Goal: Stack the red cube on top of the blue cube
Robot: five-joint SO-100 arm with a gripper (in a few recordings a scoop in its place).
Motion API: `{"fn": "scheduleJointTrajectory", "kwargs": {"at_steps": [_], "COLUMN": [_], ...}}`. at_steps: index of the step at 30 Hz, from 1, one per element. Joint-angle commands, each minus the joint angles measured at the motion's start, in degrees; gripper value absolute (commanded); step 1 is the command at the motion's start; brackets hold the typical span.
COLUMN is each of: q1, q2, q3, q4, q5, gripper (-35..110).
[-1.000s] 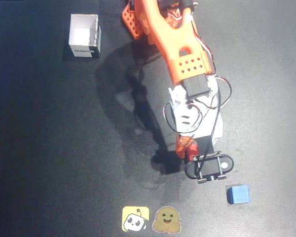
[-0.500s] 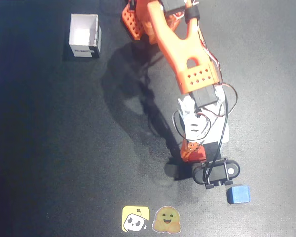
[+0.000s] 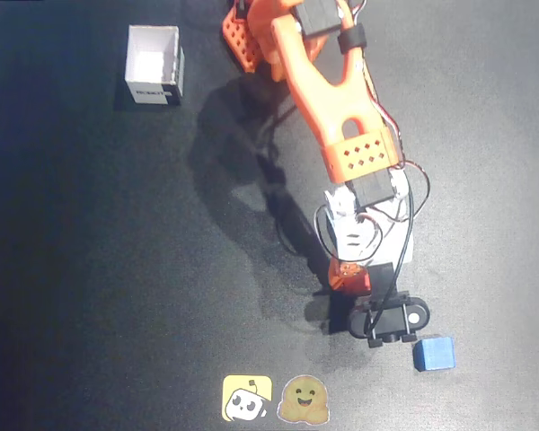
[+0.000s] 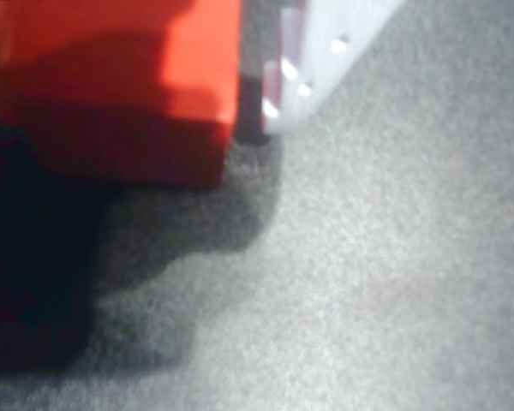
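The red cube (image 4: 120, 94) fills the upper left of the wrist view, a narrow gap away from my white finger (image 4: 325, 51), and casts a shadow on the grey mat just below it. From overhead, a sliver of the red cube (image 3: 350, 278) shows under the wrist, with my gripper (image 3: 352, 285) closing on it. The blue cube (image 3: 433, 353) sits alone on the mat at the lower right. It lies right of and a little below the gripper, just past the black camera mount (image 3: 391, 319).
A white open box (image 3: 154, 65) stands at the upper left of the black mat. Two stickers (image 3: 276, 399) lie at the bottom edge. The orange arm (image 3: 328, 99) reaches down from its base at the top centre.
The arm has lowered to the mat with the red cube between its fingers, near the blue cube. The blue cube has stayed put.
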Motion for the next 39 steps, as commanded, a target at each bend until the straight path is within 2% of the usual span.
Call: {"fn": "scheduleJointTrajectory", "kwargs": {"at_steps": [1,7,17,27,39], "q1": [0.97,1.67,1.41,1.58,-0.70], "q2": [0.88,1.14,2.99,1.49,-5.62], "q3": [-0.26,0.00,-1.58,-23.20,-36.30], "q4": [-0.26,0.18,2.37,19.60,21.18], "q5": [0.44,0.70,2.72,0.70,-1.49], "gripper": [15,0,0,0,0]}}
